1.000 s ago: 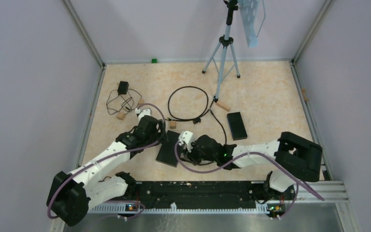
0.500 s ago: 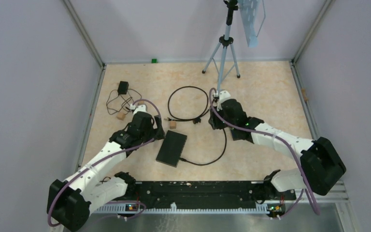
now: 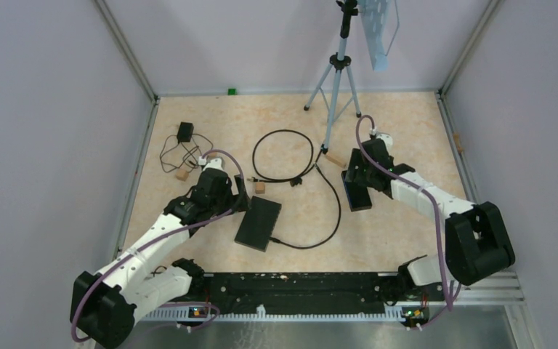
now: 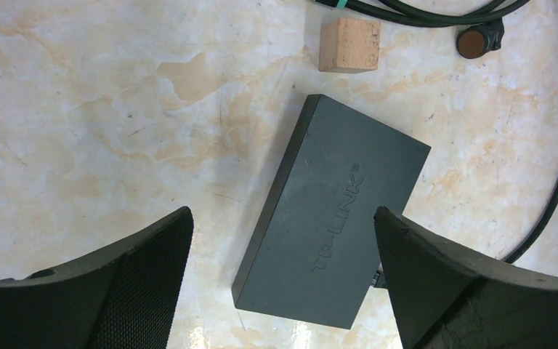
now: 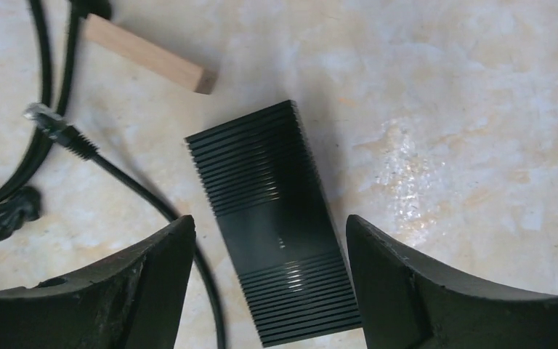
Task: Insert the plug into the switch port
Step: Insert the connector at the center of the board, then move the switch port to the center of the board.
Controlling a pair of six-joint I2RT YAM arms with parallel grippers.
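The switch (image 3: 258, 222) is a flat black box marked TP-LINK (image 4: 341, 218), lying left of the table's middle. A black cable (image 3: 332, 218) reaches its near right edge, where a bit of a plug (image 4: 375, 276) shows at the switch's side, half hidden by my finger. The cable's other end is a clear plug (image 5: 40, 113), lying loose near the tripod's foot. My left gripper (image 3: 237, 200) (image 4: 282, 215) hovers open above the switch's far left end, touching nothing. My right gripper (image 3: 356, 179) (image 5: 270, 222) hangs open over a ribbed black box (image 5: 276, 218).
A tripod (image 3: 334, 80) stands at the back. A coiled black cable (image 3: 283, 155) lies in the middle, a power adapter (image 3: 184, 131) with its cord at far left. Wooden blocks (image 3: 259, 187) (image 5: 149, 62) (image 4: 349, 45) lie scattered. Side rails border the table.
My right arm has swung from beside the switch to the far right, over the ribbed box, and its jaws have spread. My left gripper drew back a little from the switch.
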